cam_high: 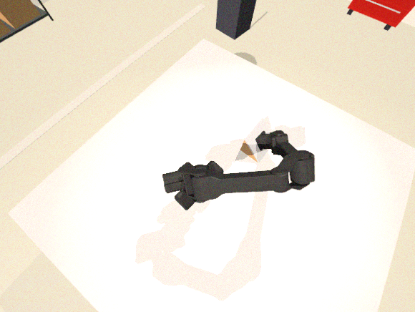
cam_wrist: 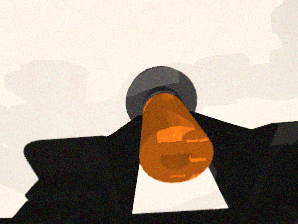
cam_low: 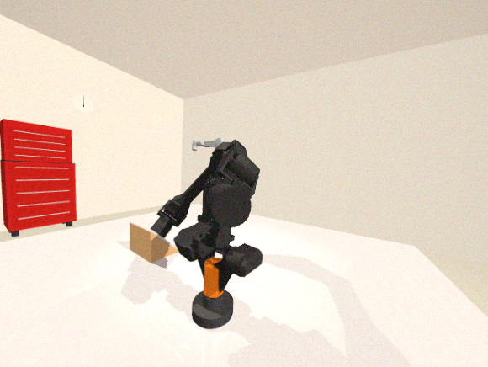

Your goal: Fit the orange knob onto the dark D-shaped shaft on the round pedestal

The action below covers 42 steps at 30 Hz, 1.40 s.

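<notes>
The orange knob (cam_low: 212, 278) (cam_wrist: 170, 120) stands upright over the round dark pedestal (cam_low: 202, 313) (cam_wrist: 145, 82). My gripper (cam_low: 214, 281) (cam_wrist: 164, 118) is shut on the knob, with one finger on each side. The knob's lower end is close above the pedestal top, and a little of the dark shaft seems to show under it. The shaft's flat side and the knob's hole are hidden. In the top view the arm hides the knob and the pedestal.
A tan angular block (cam_high: 247, 149) (cam_low: 140, 242) stands near another dark part of the arm (cam_high: 272, 139) (cam_low: 172, 212). A red cabinet (cam_high: 383, 11) (cam_low: 39, 198) and a dark post (cam_high: 234, 18) stand beyond the white table (cam_high: 125, 143) (cam_low: 84, 332).
</notes>
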{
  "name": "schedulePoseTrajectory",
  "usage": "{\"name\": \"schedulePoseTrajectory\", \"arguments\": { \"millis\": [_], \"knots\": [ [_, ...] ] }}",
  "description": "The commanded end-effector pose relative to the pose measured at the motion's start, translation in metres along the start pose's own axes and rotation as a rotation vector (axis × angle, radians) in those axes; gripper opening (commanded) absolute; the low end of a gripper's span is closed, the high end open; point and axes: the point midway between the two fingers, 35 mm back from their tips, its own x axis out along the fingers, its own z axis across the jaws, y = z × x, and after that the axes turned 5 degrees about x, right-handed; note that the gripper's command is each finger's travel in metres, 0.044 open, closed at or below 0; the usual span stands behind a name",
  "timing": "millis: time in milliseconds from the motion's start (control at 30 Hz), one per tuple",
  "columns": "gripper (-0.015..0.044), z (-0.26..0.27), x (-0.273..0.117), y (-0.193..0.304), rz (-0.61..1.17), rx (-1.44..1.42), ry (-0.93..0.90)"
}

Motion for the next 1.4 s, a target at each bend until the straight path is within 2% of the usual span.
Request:
{"name": "schedulePoseTrajectory", "arguments": {
  "millis": [0,267,833,1067,1300,1367],
  "knots": [
    [0.0000,0.000,0.003,0.001,0.004,0.004,-0.001],
    [0.0000,0.000,0.001,0.000,0.000,0.000,0.000],
    [0.0440,0.000,0.001,0.000,0.000,0.000,0.000],
    [0.0440,0.000,-0.001,0.000,0.000,0.000,0.000],
    [0.0440,0.001,-0.085,-0.001,-0.004,0.001,0.000],
    [0.0440,0.000,-0.094,-0.001,-0.003,0.001,0.001]
  ]
}}
